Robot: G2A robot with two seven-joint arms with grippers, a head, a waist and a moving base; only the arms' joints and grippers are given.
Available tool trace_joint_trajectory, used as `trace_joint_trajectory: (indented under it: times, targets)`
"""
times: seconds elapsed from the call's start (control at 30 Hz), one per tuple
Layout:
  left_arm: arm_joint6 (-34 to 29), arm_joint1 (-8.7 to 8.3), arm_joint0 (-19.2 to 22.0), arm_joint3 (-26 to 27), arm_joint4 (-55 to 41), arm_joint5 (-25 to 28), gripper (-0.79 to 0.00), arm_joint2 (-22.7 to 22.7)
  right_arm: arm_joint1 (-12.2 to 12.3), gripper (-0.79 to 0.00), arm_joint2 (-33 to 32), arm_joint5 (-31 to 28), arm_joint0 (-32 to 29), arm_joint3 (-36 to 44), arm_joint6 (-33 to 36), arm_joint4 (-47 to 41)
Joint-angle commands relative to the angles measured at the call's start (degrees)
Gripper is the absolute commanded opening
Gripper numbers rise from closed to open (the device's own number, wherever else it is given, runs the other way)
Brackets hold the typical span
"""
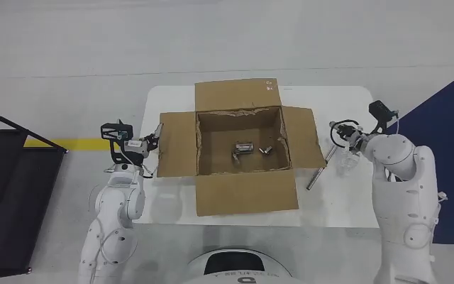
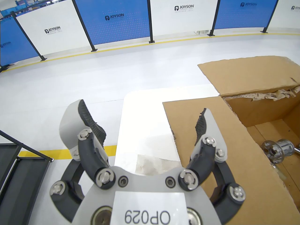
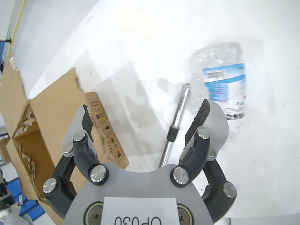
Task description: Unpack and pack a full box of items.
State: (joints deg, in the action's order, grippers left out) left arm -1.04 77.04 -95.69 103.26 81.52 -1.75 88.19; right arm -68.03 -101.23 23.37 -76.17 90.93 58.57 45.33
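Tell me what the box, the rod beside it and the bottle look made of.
Open brown box: cardboard, matte, with torn edges. Thin silvery rod: likely polished metal, given its bright sheen; its black collar may be rubber or plastic. Clear bottle with blue label: thin transparent plastic, crinkled.

I count one cardboard box [image 1: 245,192], open on one white table [image 1: 170,99]. Inside the box lie two bits of metal: one spool [image 2: 279,151] and one smaller piece [image 1: 267,150] just right of it. Right of the box I count one metal rod [image 3: 179,108] and one clear plastic bottle [image 3: 220,80].
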Motion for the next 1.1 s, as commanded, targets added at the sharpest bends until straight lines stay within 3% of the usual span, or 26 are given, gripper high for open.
trace_joint_trajectory:
  times: [0.0,0.27,0.47,0.77,0.83,0.87,0.93,1.07]
  targets:
    - [0.0,0.0,0.0,0.0,0.0,0.0,0.0,0.0,0.17,0.0,-0.79,1.13,0.38,-2.16,-0.24,0.22]
    - [0.0,0.0,0.0,0.0,0.0,0.0,0.0,0.0,0.84,0.0,2.22,4.05,1.77,-5.7,2.77,8.36]
    - [0.0,0.0,0.0,0.0,0.0,0.0,0.0,0.0,1.03,0.0,4.02,9.49,2.52,-7.33,4.33,14.14]
    - [0.0,0.0,0.0,0.0,0.0,0.0,0.0,0.0,1.35,0.0,5.58,7.89,4.22,-11.09,8.04,16.54]
    - [0.0,0.0,0.0,0.0,0.0,0.0,0.0,0.0,1.38,-0.08,5.71,8.23,4.87,-12.17,8.5,16.89]
    - [0.0,0.0,0.0,0.0,0.0,0.0,0.0,0.0,1.39,-0.16,5.8,8.17,5.13,-12.55,8.49,16.94]
    - [0.0,0.0,0.0,0.0,0.0,0.0,0.0,0.0,1.39,-0.397,5.97,8.08,5.44,-13.37,8.52,16.96]
    - [0.0,0.0,0.0,0.0,0.0,0.0,0.0,0.0,1.41,-0.529,5.9,8.15,5.75,-14.55,8.4,16.58]
